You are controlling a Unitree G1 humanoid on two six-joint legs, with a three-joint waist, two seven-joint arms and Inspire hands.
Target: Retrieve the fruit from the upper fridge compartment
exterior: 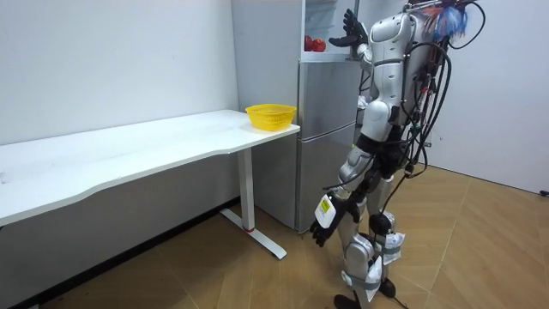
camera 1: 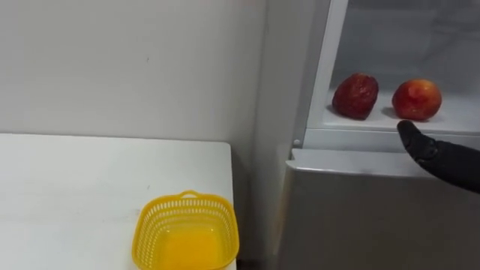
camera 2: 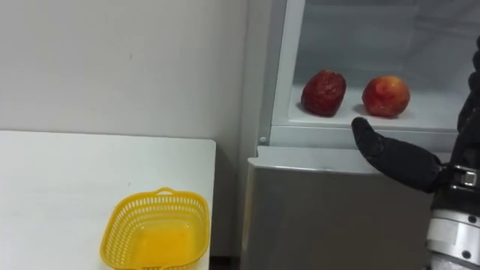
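Two fruits lie on the white shelf (camera 1: pixel 459 117) of the open upper fridge: a dark red one (camera 1: pixel 355 95) on the left and a red-orange one (camera 1: pixel 416 99) to its right. My right hand (camera 1: pixel 439 156) is raised just in front of the shelf edge, below the red-orange fruit and apart from it. In the room view its fingers (exterior: pixel 347 34) are spread, so it is open and holds nothing. My left hand (exterior: pixel 324 225) hangs low at my side with relaxed fingers.
A yellow mesh basket (camera 1: pixel 186 232), with nothing in it, stands at the corner of the white table (camera 1: pixel 67 187) left of the fridge. The grey lower fridge door (camera 1: pixel 375 217) is closed below the shelf. I stand facing the fridge on a wooden floor.
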